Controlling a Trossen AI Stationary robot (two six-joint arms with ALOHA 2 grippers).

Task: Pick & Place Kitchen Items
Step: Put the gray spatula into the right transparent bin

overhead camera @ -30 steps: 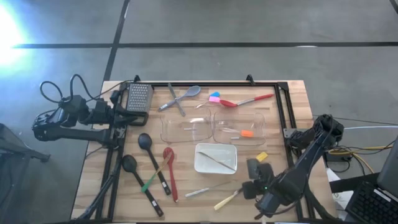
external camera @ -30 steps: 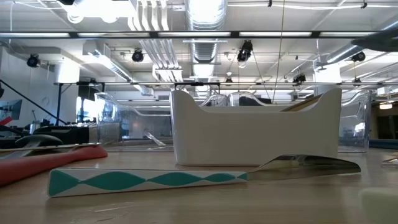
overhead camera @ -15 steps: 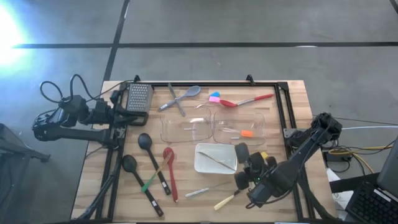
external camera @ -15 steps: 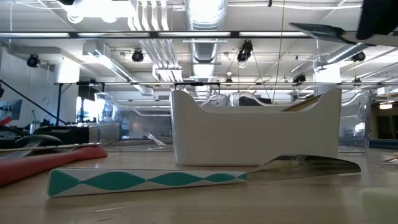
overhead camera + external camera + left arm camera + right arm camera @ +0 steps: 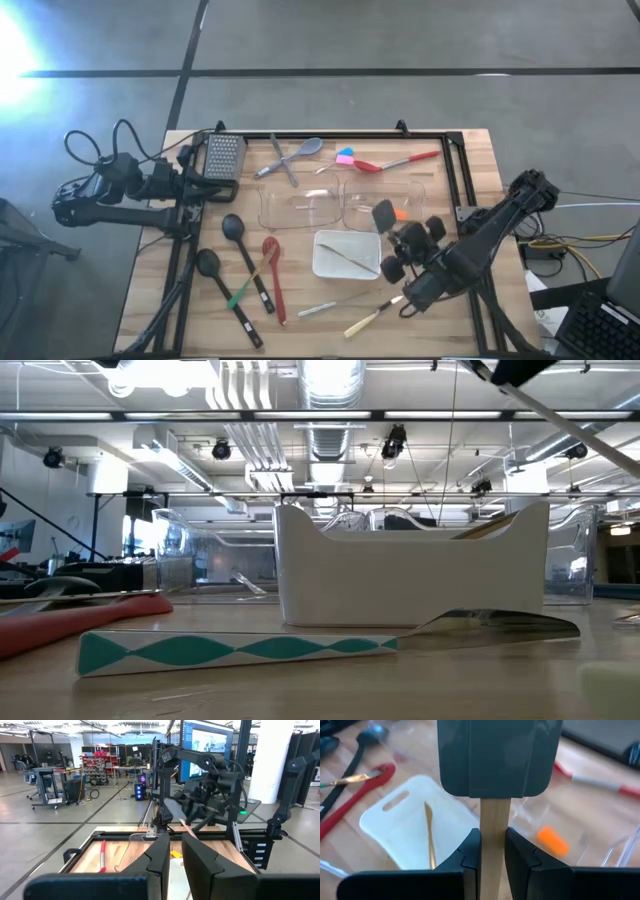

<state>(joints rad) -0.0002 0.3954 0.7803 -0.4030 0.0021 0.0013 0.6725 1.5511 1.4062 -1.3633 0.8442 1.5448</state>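
Note:
My right gripper (image 5: 402,250) hovers over the table's right half, shut on a grey spatula (image 5: 383,214) with a pale wooden handle. Its blade (image 5: 495,755) is above the near edge of the right clear bin (image 5: 410,200), beside the white tray (image 5: 330,262). In the low view the handle (image 5: 560,415) slants across the upper right. My left gripper (image 5: 175,851) waits shut above the table's left part. Black ladles (image 5: 245,262), a red spoon (image 5: 272,275) and small knives (image 5: 335,305) lie flat on the wood. My right gripper pinches the spatula's wooden handle (image 5: 495,827) between its two fingers, just behind the grey blade. The handle runs along the fingers and the blade sticks out past their tips. The spatula is lifted clear of the table and tilted.
A gold-coloured knife lies in the white tray. An orange piece (image 5: 398,213) sits in the right bin; the left bin (image 5: 298,205) is beside it. Grey spoon (image 5: 305,150), tongs (image 5: 283,160), red spatula (image 5: 395,162) and a grater (image 5: 225,157) lie along the far edge.
My right gripper has risen and moved from the table's near right corner toward the far edge and the right bin, carrying the grey spatula. The spatula has gone from well above the table to higher still and has tipped to a slant.

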